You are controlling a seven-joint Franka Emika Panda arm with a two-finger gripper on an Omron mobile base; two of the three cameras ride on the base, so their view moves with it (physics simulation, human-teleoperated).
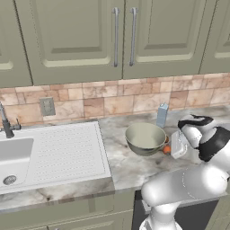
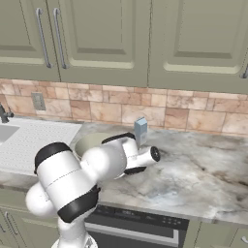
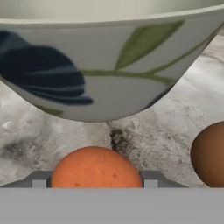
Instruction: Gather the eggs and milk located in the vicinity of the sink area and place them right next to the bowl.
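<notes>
1. Left base view
   - Bowl (image 1: 144, 138) standing on the marble counter (image 1: 126, 168), to the right of the sink area (image 1: 54, 152) and apart from it; evidently the gathering spot.
   - Milk (image 1: 162, 115) upright just behind the bowl's right rim, near the backsplash; by the look of it already delivered.
   - Gripper (image 1: 173, 147) brought low at the bowl's right side, with the orange egg (image 1: 166, 150) at its tip, close against the bowl wall. Held low probably so that the egg cannot roll off when freed.
   - Count: one bowl, one milk carton, two eggs, one basin with one tap (image 1: 5, 123).

2. Right base view
   - Bowl (image 2: 88, 140) partly hidden behind the arm; milk (image 2: 140, 131) upright just past its far rim.
   - Count: one bowl, one carton.

3. Hand view
   - Gripper (image 3: 95, 181) closed on the orange egg (image 3: 96, 168): fingertips (image 3: 151, 178) pressed to either flank, no gap visible.
   - Bowl (image 3: 109, 65) straight ahead and very near, leaf pattern facing the hand.
   - Brown egg (image 3: 210, 154) resting on the counter (image 3: 144, 131) to the right, near the bowl's foot; seemingly placed there already.
   - Count: two eggs, one bowl. Judging from this, nothing left but the release.
</notes>
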